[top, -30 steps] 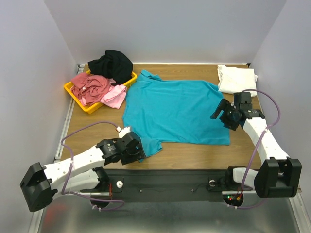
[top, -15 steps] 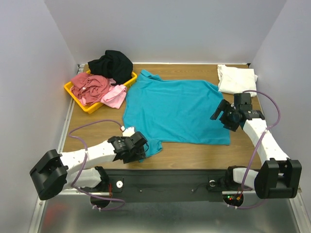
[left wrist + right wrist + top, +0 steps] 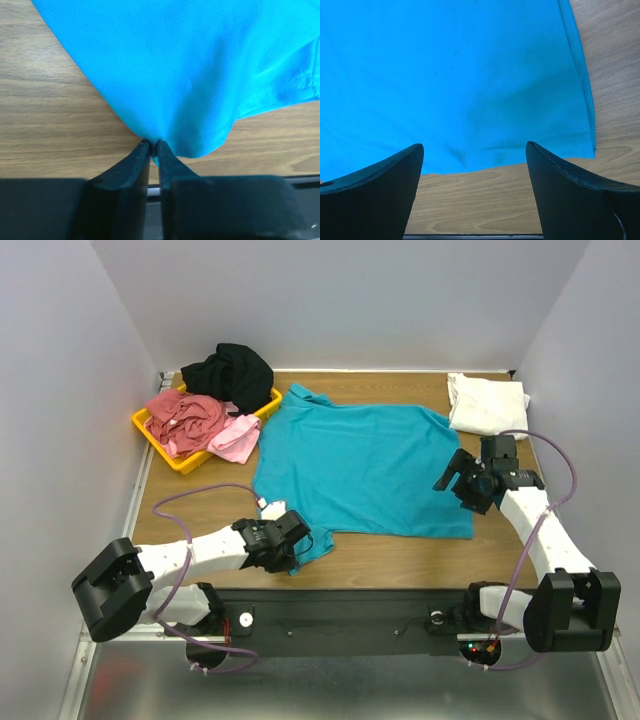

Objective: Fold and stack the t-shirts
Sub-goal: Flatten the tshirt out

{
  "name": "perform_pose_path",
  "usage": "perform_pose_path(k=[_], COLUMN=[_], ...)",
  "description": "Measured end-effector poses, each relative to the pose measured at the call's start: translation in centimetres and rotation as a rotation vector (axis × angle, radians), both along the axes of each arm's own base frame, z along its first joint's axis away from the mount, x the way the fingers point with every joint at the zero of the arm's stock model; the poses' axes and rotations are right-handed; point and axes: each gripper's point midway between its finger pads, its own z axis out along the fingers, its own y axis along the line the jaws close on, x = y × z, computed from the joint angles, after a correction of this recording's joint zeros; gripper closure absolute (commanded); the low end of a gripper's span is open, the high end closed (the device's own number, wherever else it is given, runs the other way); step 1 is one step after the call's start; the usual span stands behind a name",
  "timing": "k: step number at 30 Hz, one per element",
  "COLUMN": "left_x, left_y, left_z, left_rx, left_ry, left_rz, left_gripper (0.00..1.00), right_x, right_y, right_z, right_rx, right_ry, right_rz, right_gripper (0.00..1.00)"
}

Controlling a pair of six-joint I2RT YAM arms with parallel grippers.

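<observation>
Wood table (image 3: 190, 495): teal shirt (image 3: 360, 465), white shirt (image 3: 487, 403), yellow tray (image 3: 158, 445).

From the teal shirt (image 3: 360, 465), bare table (image 3: 190, 505) lies open to me at eight o'clock and in a strip along six. At ten the loaded yellow tray (image 3: 185, 466) blocks my way; at one, the white shirt (image 3: 487, 403).

Lower left in the top view, my left tool (image 3: 292, 547) hides a sleeve tip of the teal t-shirt (image 3: 360, 465); both wrist views crop it.

L gripper (image 3: 151, 145) moved right, arm swung further in toward teal shirt (image 3: 360, 465) sleeve; jaws went from wide apart to pinched on sleeve edge.
</observation>
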Motion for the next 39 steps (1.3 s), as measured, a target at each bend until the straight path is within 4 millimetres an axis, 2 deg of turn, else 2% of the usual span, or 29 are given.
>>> perform_pose_path(k=[4, 8, 18, 22, 23, 26, 32, 39], left_x=[-0.1, -0.1, 0.8, 0.6, 0.6, 0.4, 0.4, 0.1], left_y=[-0.1, -0.1, -1.6, -1.6, -1.6, -1.6, -1.6, -1.7], left_z=[0.0, 0.1, 3.9, 4.4, 4.5, 4.8, 5.3, 5.5], left_rx=[-0.003, -0.005, -0.125, -0.140, -0.144, -0.155, -0.179, -0.203], left_ry=[0.004, 0.007, -0.055, -0.059, -0.058, -0.059, -0.062, -0.055], left_rz=[-0.001, 0.006, 0.028, 0.028, 0.026, 0.021, 0.015, 0.009], left_gripper=[1.00, 1.00, 1.00, 1.00, 1.00, 1.00, 1.00, 1.00], right_x=[-0.1, -0.9, -3.0, -4.3, -4.5, -6.0, -6.4, -7.6], right_y=[-0.4, -1.5, -4.8, -5.1, -5.0, -4.6, -4.5, -5.3], right_z=[0.0, -0.7, -2.5, -4.6, -5.0, -6.6, -6.9, -7.8], right_rx=[-0.018, -0.069, -0.179, -0.138, -0.129, -0.108, -0.091, -0.111], right_ry=[0.000, 0.040, 0.166, 0.253, 0.270, 0.346, 0.365, 0.401], right_rz=[-0.013, -0.049, -0.197, -0.268, -0.276, -0.307, -0.361, -0.427], right_gripper=[0.07, 0.01, 0.00, 0.10, 0.16, 0.20, 0.25, 0.31])
